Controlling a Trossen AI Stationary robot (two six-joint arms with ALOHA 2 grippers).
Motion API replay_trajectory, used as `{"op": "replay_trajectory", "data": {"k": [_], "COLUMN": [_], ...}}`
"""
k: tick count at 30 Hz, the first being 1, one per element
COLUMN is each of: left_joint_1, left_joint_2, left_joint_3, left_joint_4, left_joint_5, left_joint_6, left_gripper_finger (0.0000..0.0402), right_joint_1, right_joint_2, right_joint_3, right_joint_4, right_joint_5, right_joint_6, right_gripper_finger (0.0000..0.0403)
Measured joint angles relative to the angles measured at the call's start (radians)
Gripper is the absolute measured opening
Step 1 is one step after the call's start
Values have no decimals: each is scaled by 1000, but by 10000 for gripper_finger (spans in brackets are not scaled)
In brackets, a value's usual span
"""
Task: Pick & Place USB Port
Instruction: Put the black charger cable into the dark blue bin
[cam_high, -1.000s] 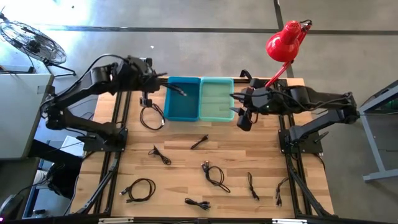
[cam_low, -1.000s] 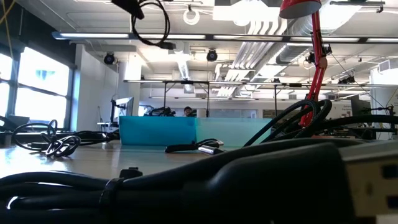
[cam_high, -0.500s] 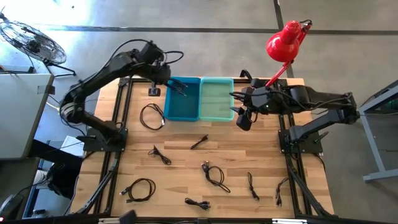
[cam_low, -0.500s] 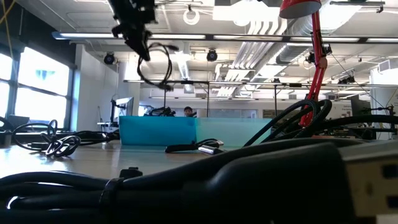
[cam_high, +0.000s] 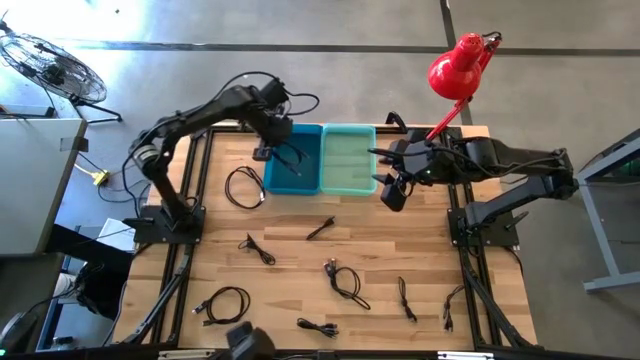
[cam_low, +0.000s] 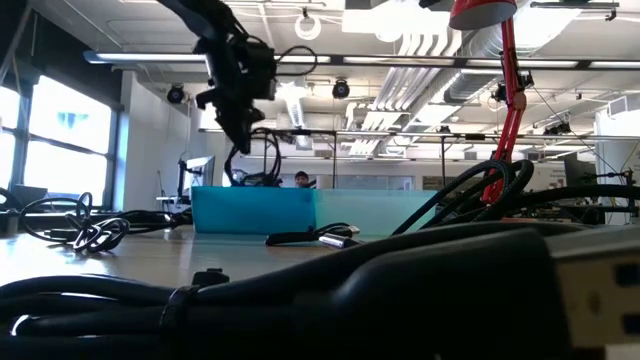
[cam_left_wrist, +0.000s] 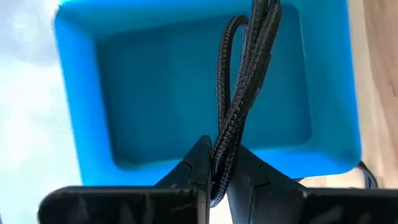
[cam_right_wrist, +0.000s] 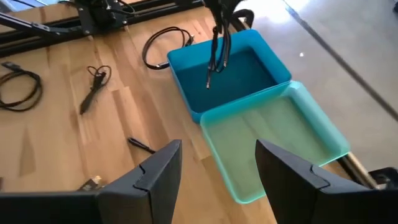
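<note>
A black braided USB cable (cam_left_wrist: 247, 68) hangs folded in a loop over the blue bin (cam_left_wrist: 124, 99). My left gripper (cam_left_wrist: 215, 169) is shut on it, above the bin (cam_high: 300, 175). In the low view the gripper (cam_low: 240, 85) is above the bin's wall (cam_low: 255, 210), and the loop (cam_low: 255, 155) dangles just over the rim. The right wrist view shows the cable (cam_right_wrist: 217, 53) reaching down into the blue bin (cam_right_wrist: 249, 68). My right gripper (cam_right_wrist: 217, 180) is open and waits at the right of the teal bin (cam_high: 350, 165). My left gripper pinches the folded cable between its two fingers (cam_left_wrist: 199, 163), with several strands together at the bundle's upper part (cam_left_wrist: 224, 146). The fingers point down from above. The cable hangs slack below them, lifted clear of the table. Whether its free ends (cam_right_wrist: 208, 82) touch the bin's floor, I cannot tell.
The teal bin (cam_right_wrist: 273, 146) adjoins the blue one on its right. Several loose black cables lie on the wooden table: a coil (cam_high: 243, 187) left of the blue bin, and others (cam_high: 320, 228) (cam_high: 345, 280) (cam_high: 228, 305) toward the near edge. A red lamp (cam_high: 455, 70) stands at the far right.
My left gripper has come down over the blue bin with the cable still in its shut fingers. The arm has swung to the right. In the low view the hanging loop has dropped from the top of the picture to just above the bin's rim.
</note>
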Motion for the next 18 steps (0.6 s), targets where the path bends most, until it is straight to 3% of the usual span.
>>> {"op": "replay_trajectory", "data": {"k": [8,18], "left_joint_1": [0,0], "left_joint_2": [75,83], "left_joint_3": [0,1], "left_joint_4": [13,27], "left_joint_5": [6,-48], "left_joint_6": [-4,-40], "left_gripper_finger": [22,169], "right_joint_1": [0,0], "right_joint_2": [0,0], "right_joint_3": [0,0], "right_joint_4": [0,0], "right_joint_5": [-4,-5], "right_joint_6": [25,28], "right_gripper_finger": [197,197]}}
